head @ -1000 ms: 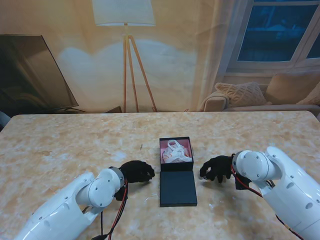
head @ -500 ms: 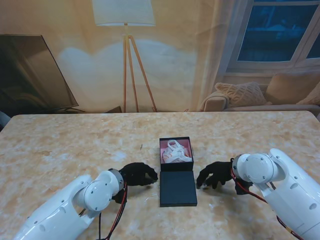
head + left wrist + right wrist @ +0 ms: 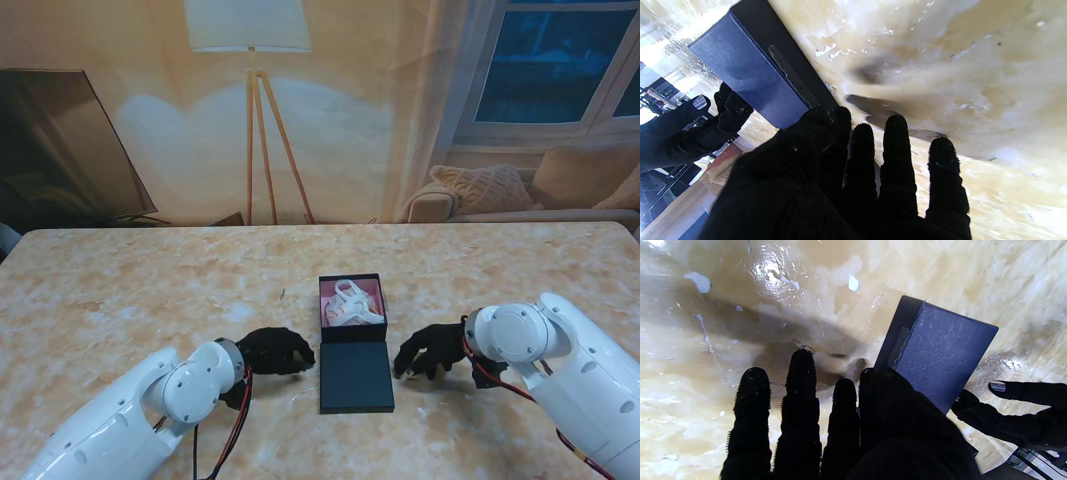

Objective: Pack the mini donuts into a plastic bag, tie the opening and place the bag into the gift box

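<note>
The table is the big marbled surface; the landmark is the dark lid lying flat at its middle. Touching the lid's far edge sits the gift box, open, red inside, with the tied white bag of donuts already in it. Donuts themselves too small to make out.

What changed: over the last second both hands have closed in on the lid from either side. The left hand has slid toward the lid's left edge and now sits just beside it. The right hand has dropped nearer to the robot and in toward the lid's right edge. Most of that shift came in the first half-second; since then, barely any move.

Fingers: left hand fingers are spread and extended, holding nothing, thumb close to the lid edge in the left wrist view; contact cannot be told. Right hand fingers likewise apart and straight, empty, thumb side next to the lid edge.

Meaning for the task: packing, tying and boxing look done, judged from the bag in the box. The hands flanking the lid suggest the step in hand is lifting it to close the box. Lid is thin and flat on the table, so getting fingertips under an edge is likely the tricky part.
</note>
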